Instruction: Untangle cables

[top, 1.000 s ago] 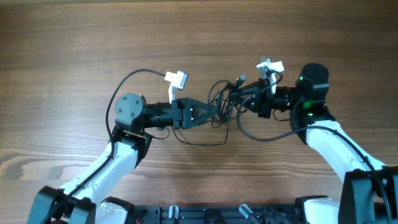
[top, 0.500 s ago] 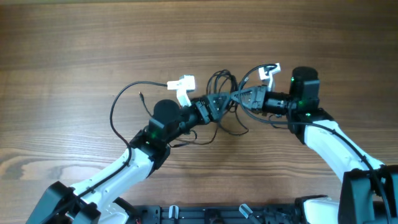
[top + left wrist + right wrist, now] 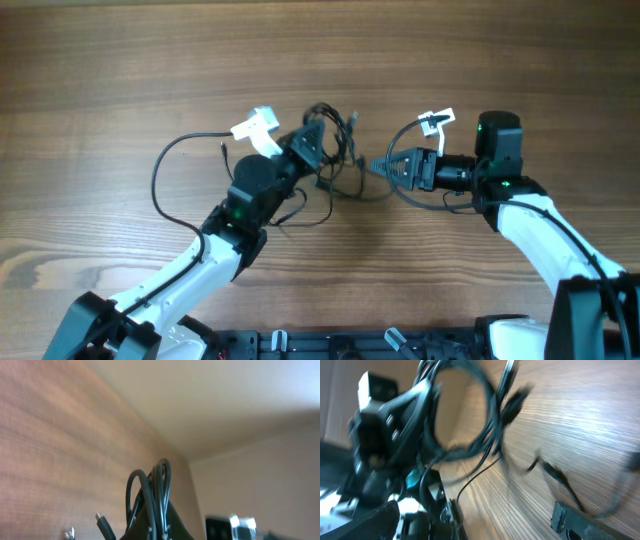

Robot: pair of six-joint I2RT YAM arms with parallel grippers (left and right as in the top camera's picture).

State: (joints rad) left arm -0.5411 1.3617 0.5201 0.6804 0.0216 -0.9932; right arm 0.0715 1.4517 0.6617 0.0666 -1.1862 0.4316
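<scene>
The cables [image 3: 335,125] are a bundle of thin black cords near the table's middle, with loose loops trailing toward [image 3: 320,205]. My left gripper [image 3: 315,143] is shut on the bundle. In the left wrist view the cable loops [image 3: 156,487] rise from between the closed fingers, and a small plug tip [image 3: 102,522] sticks out to the left. My right gripper [image 3: 380,165] stands just right of the bundle, open, with nothing between its fingers [image 3: 575,520]. The right wrist view, though blurred, shows the cable loops [image 3: 470,420] hanging from the left gripper [image 3: 395,415].
White camera mounts sit on both arms' wrists. The left arm's cable arcs out over the table [image 3: 165,165]. The robot base frame [image 3: 330,345] runs along the near edge. Bare wooden table [image 3: 500,60] lies beyond.
My right gripper has opened and let go of the cables. My left gripper has shut on the bundle and carried it forward and a little down.
</scene>
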